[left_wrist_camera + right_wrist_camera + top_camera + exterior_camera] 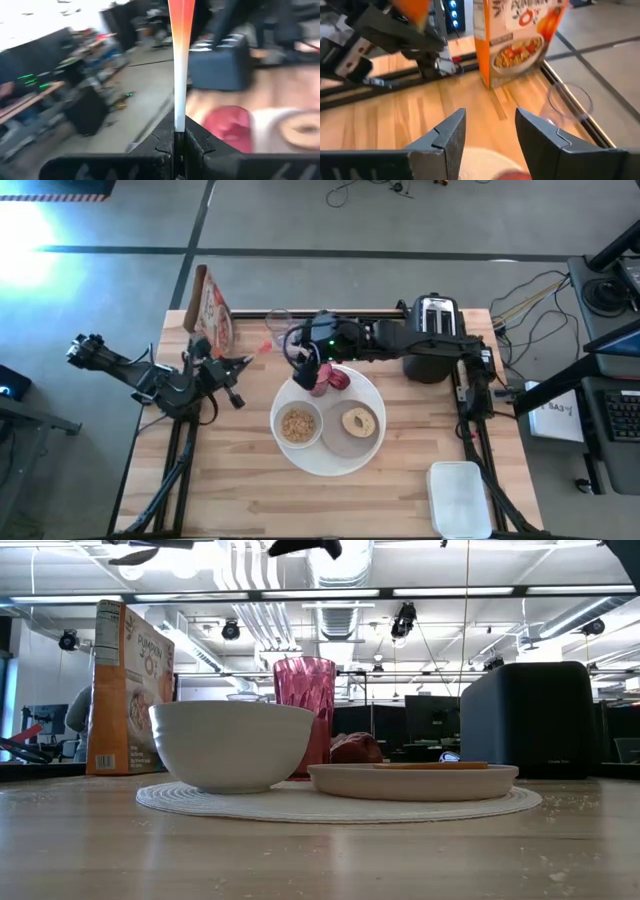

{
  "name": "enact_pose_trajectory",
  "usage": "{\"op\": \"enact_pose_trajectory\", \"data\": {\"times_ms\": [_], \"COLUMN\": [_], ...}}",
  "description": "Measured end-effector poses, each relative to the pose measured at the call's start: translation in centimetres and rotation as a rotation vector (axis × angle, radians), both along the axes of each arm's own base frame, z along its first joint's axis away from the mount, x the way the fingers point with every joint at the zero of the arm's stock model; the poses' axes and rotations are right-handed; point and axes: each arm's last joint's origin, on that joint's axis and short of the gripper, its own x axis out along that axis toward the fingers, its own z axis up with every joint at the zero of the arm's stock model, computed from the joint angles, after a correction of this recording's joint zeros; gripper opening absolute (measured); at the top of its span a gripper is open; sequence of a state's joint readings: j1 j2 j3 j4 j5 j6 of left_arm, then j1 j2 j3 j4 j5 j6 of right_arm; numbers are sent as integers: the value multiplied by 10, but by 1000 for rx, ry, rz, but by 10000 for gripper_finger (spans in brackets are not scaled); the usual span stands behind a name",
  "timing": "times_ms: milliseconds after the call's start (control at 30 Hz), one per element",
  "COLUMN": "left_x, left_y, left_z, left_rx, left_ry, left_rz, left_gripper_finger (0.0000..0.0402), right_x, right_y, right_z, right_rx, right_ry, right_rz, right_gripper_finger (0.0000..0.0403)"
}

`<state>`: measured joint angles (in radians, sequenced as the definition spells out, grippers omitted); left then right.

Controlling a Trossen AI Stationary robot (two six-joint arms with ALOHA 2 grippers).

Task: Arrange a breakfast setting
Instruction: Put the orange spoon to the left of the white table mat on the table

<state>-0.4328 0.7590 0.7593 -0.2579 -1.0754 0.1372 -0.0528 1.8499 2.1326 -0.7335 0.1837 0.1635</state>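
Observation:
On the round white placemat (300, 463) stand a white bowl (297, 425) of cereal, a grey plate (340, 442) with a bagel (359, 421), a pink-red tumbler (304, 690) and a small red fruit (356, 748). My right gripper (490, 135) hovers open above the tumbler (321, 385) at the mat's far edge, with nothing between its fingers. My left gripper (179, 142), left of the mat and raised off the table, is shut on an orange-and-white spoon (180, 60). My left gripper pinches the spoon's white end (179, 122) between its two fingers. The fingers lie roughly level, pointing toward the table's right, and the spoon sticks out ahead along them. Its orange end (263, 347) is in the air, clear of the table.
A cereal box (212, 310) stands at the far left and a clear glass (570, 102) beside it. The black-and-silver toaster (432, 335) is at the far right. A white tub (458, 498) lies at the near right corner. Bare wood shows in front of the mat.

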Motion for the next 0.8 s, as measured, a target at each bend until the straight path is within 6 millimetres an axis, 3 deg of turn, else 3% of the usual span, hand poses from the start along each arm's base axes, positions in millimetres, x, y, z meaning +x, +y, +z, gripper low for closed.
{"op": "enact_pose_trajectory", "data": {"times_ms": [367,800], "left_x": [-3,-10], "left_y": [-9,-18], "left_z": [-23,-47], "left_rx": [-58,-75], "left_ry": [290,646], "left_rz": [-441,-868], "left_gripper_finger": [0,0], "right_x": [-33,-36], "right_y": [1,2], "right_z": [10,3], "right_rx": [42,46], "right_ry": [135,213], "right_rz": [-29,-28], "right_gripper_finger": [142,133]}}
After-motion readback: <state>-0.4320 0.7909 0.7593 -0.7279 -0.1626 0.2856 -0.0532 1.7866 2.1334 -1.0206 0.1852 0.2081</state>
